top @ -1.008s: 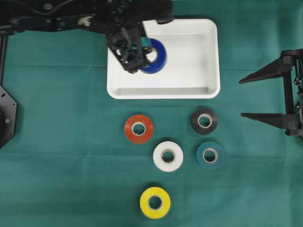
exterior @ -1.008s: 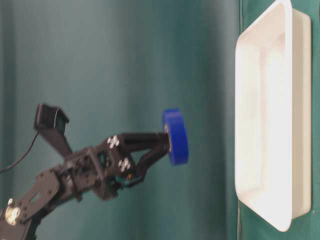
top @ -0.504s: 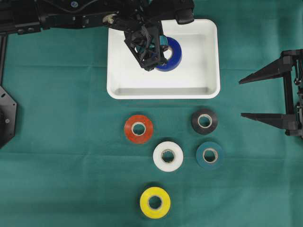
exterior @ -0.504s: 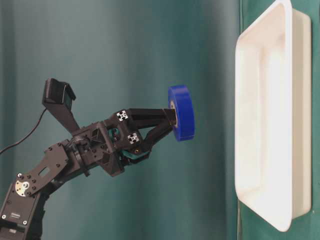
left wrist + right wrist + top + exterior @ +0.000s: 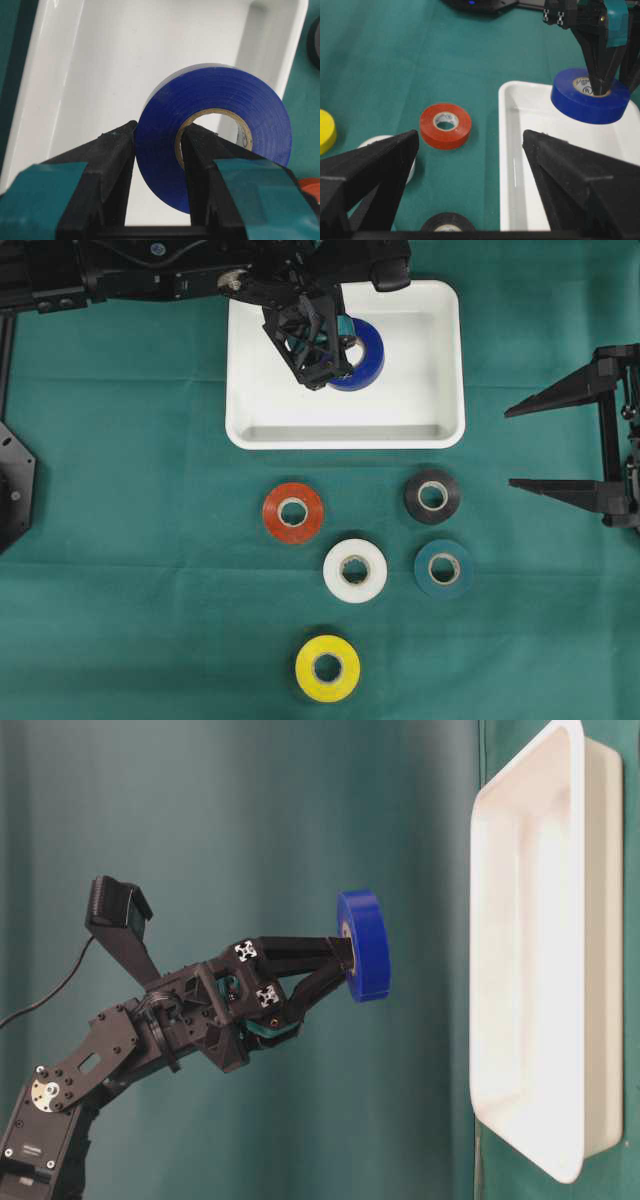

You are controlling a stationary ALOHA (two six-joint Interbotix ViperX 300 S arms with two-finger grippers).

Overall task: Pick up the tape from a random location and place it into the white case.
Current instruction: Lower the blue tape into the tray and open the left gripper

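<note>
Five rolls of tape lie flat on the green counter [image 5: 120, 540] below the white case [image 5: 440, 360]: a red roll [image 5: 293, 512], a black roll [image 5: 432, 496], a white roll [image 5: 355, 570], a teal roll [image 5: 444, 569] and a yellow roll [image 5: 327, 668], none touching another. The sixth, the blue tape [image 5: 366, 352], is off the counter, pinched by the left pincer [image 5: 322, 352] above the case.

The grip explains itself in the wrist view: one finger sits inside the cardboard core and the other presses the outer face, so the pincer is clamped on a single wall of the ring, not around the whole roll. That lets narrow jaws carry a wide roll, and the roll hangs level, its flat face toward the case floor.

From the table-level view there is clear air between the blue tape and the case, so it is held above the tray, not resting in it. From overhead it sits over the upper middle of the tray, inside the rim on every side. I would judge the carry nearly done; what remains is lowering and letting go, and a release from this height might let the roll bounce or roll on edge.

At the right edge the right pincer [image 5: 560, 445] stands wide open and empty, well clear of the case.
</note>
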